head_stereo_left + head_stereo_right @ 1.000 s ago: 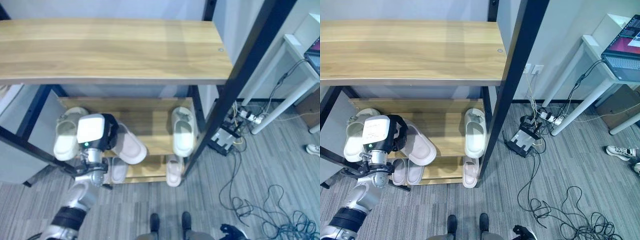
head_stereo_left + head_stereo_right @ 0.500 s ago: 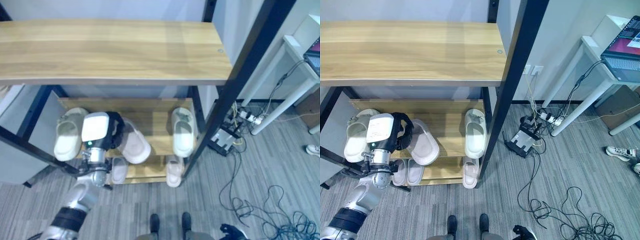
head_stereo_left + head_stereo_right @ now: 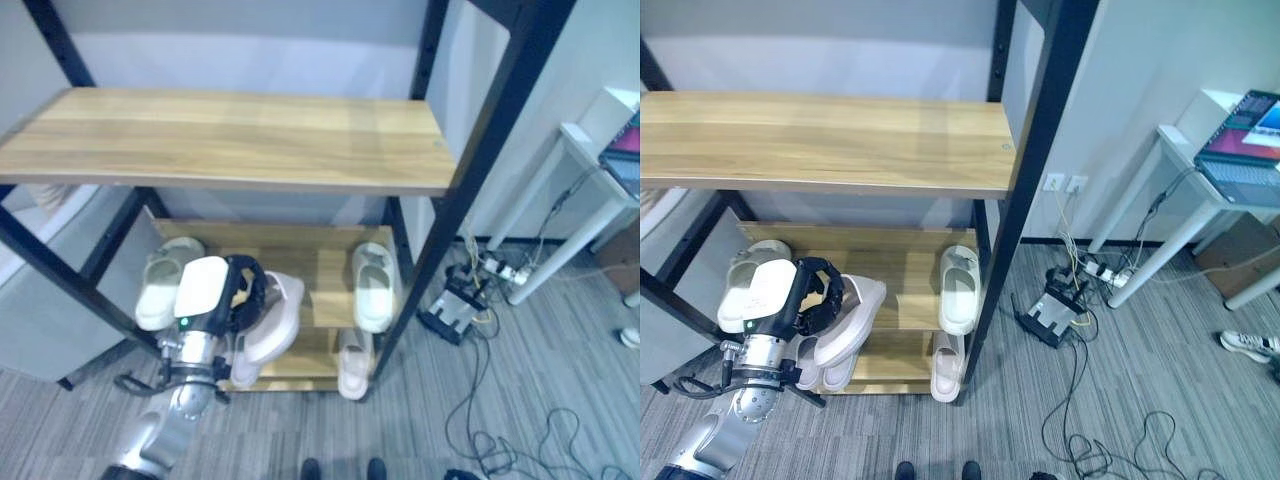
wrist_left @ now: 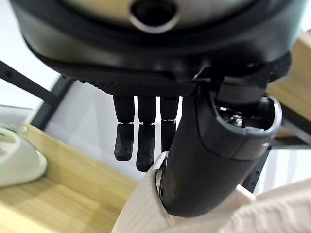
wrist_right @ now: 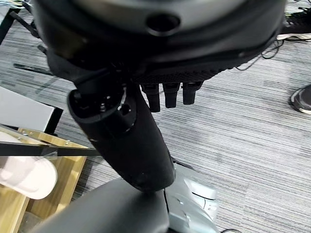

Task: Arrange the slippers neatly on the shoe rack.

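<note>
The left hand grips a pinkish-white slipper, thumb and fingers closed on its edge; the left wrist view shows the thumb pressed onto the pale textured slipper with the fingers curled behind it. A second ago this slipper lay nearly flat on the middle shelf of the shoe rack, its heel pointing out toward the front right. Now it is tilted up on its side, lifted off the wood, and hangs at the shelf's front edge, partly over the pair of slippers on the bottom shelf. The whole picture has also shifted: the camera has moved, so the top shelf sits lower in the view and more of the wall behind shows.

The other slippers have kept their places. A cream slipper lies at the left end of the middle shelf, just beside the hand. Another cream slipper lies at the right end of that shelf, well apart from the held one, and below it a slipper rests on the bottom shelf near the rack's right post.

The right hand shows in its own wrist view above grey striped floor, fingers relaxed and holding nothing.
</note>
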Controlling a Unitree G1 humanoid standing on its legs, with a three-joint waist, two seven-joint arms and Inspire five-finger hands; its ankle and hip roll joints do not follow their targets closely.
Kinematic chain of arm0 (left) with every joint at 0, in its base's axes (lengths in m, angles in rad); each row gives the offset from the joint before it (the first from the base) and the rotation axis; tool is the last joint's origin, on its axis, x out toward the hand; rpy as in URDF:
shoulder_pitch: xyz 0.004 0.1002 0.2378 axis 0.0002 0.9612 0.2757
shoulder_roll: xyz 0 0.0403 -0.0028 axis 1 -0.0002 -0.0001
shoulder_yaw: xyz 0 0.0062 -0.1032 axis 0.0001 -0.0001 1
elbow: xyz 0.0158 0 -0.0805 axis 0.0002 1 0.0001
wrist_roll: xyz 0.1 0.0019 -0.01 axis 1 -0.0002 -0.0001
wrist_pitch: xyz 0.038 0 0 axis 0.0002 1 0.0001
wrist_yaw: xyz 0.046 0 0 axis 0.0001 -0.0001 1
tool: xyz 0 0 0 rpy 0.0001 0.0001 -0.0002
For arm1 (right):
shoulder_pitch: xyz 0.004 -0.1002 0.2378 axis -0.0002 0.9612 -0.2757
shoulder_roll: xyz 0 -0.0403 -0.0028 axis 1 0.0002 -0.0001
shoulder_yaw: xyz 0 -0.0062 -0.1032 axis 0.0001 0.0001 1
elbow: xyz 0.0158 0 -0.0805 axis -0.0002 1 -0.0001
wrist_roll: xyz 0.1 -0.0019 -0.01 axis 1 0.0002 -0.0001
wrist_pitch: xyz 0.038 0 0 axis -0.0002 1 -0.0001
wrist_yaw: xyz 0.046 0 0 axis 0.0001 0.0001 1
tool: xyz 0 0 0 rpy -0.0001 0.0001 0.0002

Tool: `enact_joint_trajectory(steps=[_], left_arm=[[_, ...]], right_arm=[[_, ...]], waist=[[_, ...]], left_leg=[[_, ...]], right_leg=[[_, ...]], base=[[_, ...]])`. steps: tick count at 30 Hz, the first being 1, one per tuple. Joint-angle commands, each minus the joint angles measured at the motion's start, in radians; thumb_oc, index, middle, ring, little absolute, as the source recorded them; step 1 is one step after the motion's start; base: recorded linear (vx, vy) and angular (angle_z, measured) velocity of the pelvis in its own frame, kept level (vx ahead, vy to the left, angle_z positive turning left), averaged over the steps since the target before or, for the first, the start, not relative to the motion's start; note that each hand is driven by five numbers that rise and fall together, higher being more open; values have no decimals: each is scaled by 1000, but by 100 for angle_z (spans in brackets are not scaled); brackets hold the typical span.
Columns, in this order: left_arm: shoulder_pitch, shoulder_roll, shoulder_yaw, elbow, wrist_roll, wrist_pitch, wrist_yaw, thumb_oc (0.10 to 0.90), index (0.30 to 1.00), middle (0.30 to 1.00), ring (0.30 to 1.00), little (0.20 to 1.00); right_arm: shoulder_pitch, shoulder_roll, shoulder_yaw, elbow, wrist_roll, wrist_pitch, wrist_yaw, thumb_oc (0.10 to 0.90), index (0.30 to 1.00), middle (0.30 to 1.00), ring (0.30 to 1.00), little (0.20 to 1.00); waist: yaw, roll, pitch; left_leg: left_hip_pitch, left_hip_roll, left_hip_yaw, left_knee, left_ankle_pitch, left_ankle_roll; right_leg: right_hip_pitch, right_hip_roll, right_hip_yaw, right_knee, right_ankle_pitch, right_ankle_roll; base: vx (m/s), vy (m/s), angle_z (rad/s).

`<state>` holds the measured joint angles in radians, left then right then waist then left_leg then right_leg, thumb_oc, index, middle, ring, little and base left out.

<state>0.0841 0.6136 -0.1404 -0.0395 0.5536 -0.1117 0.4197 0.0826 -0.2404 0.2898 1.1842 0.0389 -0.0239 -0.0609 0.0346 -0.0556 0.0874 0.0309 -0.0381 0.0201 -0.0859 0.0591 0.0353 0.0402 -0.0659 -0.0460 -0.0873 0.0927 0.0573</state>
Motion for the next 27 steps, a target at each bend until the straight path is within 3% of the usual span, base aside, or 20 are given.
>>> enact_joint_trajectory(steps=[1, 10, 15, 18, 23, 25, 27], left_arm=[[-92, 44, 91, -123, -43, -81, 25, 400, 300, 300, 300, 300], [63, 50, 141, -249, -101, -130, -46, 400, 300, 300, 300, 300], [198, 18, 176, -297, -162, -154, -81, 400, 300, 300, 300, 300], [196, 29, 162, -291, -169, -153, -87, 400, 300, 300, 300, 300], [83, 59, 56, -258, -202, -158, -83, 400, 300, 300, 300, 300], [-31, 59, -16, -204, -194, -162, -50, 400, 300, 300, 300, 300], [-43, 71, -30, -214, -196, -174, -47, 400, 300, 300, 300, 300]], right_arm=[[-8, 13, 17, 26, -40, -13, 36, 800, 900, 900, 900, 900], [20, 20, 29, 7, -71, -11, 46, 800, 900, 900, 900, 900], [20, 19, 37, -27, -82, -15, 40, 800, 900, 900, 900, 900], [16, 17, 37, -32, -80, -16, 39, 800, 900, 900, 900, 900], [-83, -4, 69, -76, -72, -28, -13, 800, 900, 900, 900, 900], [-107, -43, 78, -55, -91, -38, -34, 800, 900, 900, 900, 900], [-139, -60, 77, -46, -83, -41, -54, 800, 900, 900, 900, 900]], waist=[[10, 21, -55], [34, -3, -50], [47, 9, -40], [47, 9, -32], [47, 17, 110], [34, 36, 217], [34, 44, 246]], left_leg=[[91, 17, -13, 25, -155, -1], [121, 6, -22, 119, -207, 1], [159, 7, -23, 120, -215, 7], [153, 9, -27, 137, -217, 6], [17, 6, -32, 353, -268, 2], [-116, 16, -18, 510, -305, 17], [-183, 19, -14, 570, -317, 23]], right_leg=[[53, -17, -38, 118, -183, 53], [126, -35, -75, 159, -217, 51], [146, -39, -69, 178, -226, 55], [144, -39, -72, 193, -233, 53], [53, -52, -83, 334, -265, 32], [-86, -53, -69, 485, -283, 21], [-155, -51, -59, 546, -293, 16]], base=[[0, 0, 0], [13, 9, 13], [6, 1, 5], [-26, -5, 4], [-233, -16, 18], [-482, 39, 28], [-279, 38, -7]])
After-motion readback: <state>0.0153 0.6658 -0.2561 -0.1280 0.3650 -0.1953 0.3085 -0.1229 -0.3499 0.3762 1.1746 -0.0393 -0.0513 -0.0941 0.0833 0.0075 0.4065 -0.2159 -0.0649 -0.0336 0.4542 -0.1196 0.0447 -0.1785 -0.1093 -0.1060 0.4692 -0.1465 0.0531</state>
